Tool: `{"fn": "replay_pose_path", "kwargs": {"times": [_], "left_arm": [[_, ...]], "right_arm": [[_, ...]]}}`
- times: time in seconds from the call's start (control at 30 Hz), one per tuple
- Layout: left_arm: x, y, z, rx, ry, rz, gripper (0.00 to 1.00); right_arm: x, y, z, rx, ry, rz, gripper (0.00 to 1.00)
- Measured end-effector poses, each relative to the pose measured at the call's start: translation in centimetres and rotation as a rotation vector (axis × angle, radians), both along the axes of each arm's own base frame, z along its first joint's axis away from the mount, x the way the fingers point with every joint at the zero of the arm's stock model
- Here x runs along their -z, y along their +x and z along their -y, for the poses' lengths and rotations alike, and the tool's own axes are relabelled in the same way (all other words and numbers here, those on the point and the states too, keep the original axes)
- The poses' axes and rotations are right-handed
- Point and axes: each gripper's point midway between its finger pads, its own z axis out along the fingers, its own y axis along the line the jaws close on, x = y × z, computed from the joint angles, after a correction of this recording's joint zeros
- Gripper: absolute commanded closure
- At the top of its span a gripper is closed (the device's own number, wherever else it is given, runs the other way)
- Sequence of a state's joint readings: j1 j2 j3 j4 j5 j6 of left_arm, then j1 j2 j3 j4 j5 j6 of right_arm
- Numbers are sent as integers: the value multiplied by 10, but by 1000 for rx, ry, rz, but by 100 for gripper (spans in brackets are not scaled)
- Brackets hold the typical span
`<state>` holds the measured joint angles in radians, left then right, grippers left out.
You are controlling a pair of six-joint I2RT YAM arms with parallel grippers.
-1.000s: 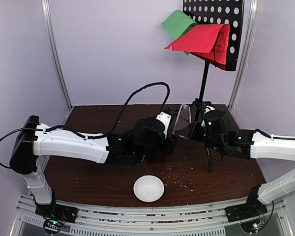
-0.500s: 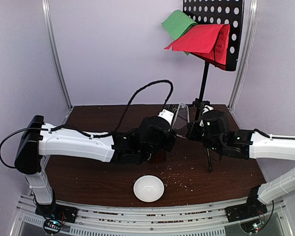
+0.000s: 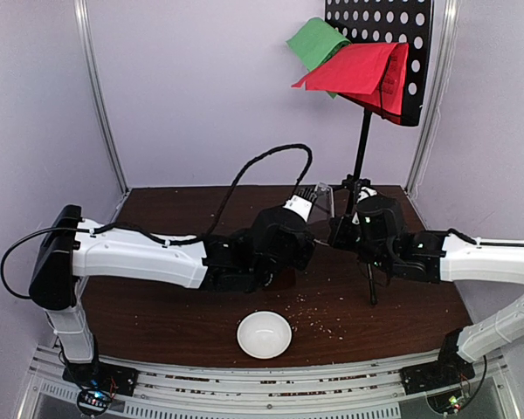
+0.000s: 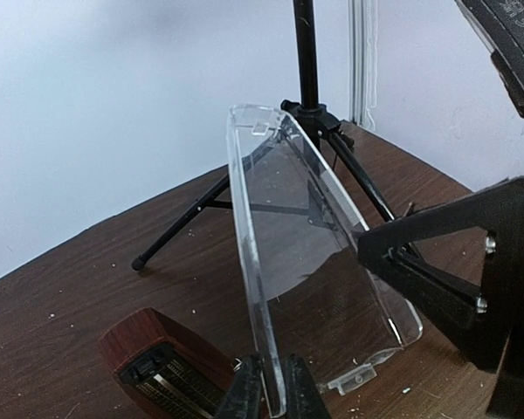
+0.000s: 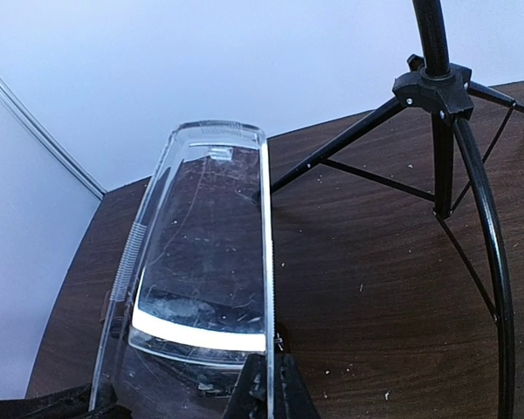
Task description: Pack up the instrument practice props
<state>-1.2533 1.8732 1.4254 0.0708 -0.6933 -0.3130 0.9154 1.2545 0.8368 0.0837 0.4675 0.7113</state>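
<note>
From above: saw the left claw (image 3: 312, 194) brought from wide open a second earlier down to a narrow pinch. Saw it pushed further to the far right too, onto the clear cover (image 3: 325, 201). Found the right claw (image 3: 339, 230) shut tight on the same cover from the right, as before. Judged the cover now in a two-sided hold, ready for fitting over the metronome, which was mostly hidden under the left arm here. Found the music stand (image 3: 380, 52) upright at the far right, with the green sheet (image 3: 314, 39) and red sheet (image 3: 358, 68) draped on it, none of them packed yet. Noted a white bowl (image 3: 264, 334) near the front edge of the table (image 3: 140, 305), well apart from both claws. Noted crumbs (image 3: 319, 310) scattered to its right.

From the left wrist: saw the fingertips (image 4: 244, 393) almost together on the cover's lower edge. Found the cover upright but tilted, and the metronome (image 4: 157, 362) just to its near left, face bare. Marked the stand's legs behind and the right claw's black body close on the right as things likely to get in the way.

From the right wrist: found the fingers (image 5: 288, 393) closed on the cover's long edge, with the stand's legs near on the right.
</note>
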Motion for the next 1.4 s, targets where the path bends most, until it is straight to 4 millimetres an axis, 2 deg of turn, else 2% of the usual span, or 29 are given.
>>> {"fn": "replay_pose_path", "kwargs": {"times": [0.23, 0.37, 0.43, 0.5, 0.73, 0.87, 0.97, 1.07, 1.23, 1.4], "left_arm": [[-2, 2, -2, -11, 0, 5, 100], [-3, 2, -1, -9, -1, 4, 100], [-3, 1, 0, -5, -4, 2, 100], [-4, 1, 1, 0, -7, 1, 100], [-12, 3, 5, 16, -37, -10, 100], [-13, 1, 8, 34, -50, -21, 100], [-11, 0, 10, 53, -55, -37, 100], [-11, 0, 11, 80, -82, -66, 100], [-14, 0, -10, 140, -164, -116, 100], [-36, -4, -30, 249, -345, -161, 100]], "right_arm": [[-3, 1, -1, 3, 7, 5, 100], [-3, 1, -1, 6, 7, 6, 100], [-4, 1, -1, 8, 9, 9, 97], [-5, 1, -1, 12, 14, 12, 90], [-8, 0, 2, 13, 33, 26, 58], [-13, -8, 11, 7, 52, 55, 41], [-25, -15, 20, -1, 81, 96, 27], [-42, -23, 28, -16, 130, 147, 21], [-73, -31, 38, -69, 234, 217, 15], [-100, -34, 51, -142, 356, 305, 5]]}}
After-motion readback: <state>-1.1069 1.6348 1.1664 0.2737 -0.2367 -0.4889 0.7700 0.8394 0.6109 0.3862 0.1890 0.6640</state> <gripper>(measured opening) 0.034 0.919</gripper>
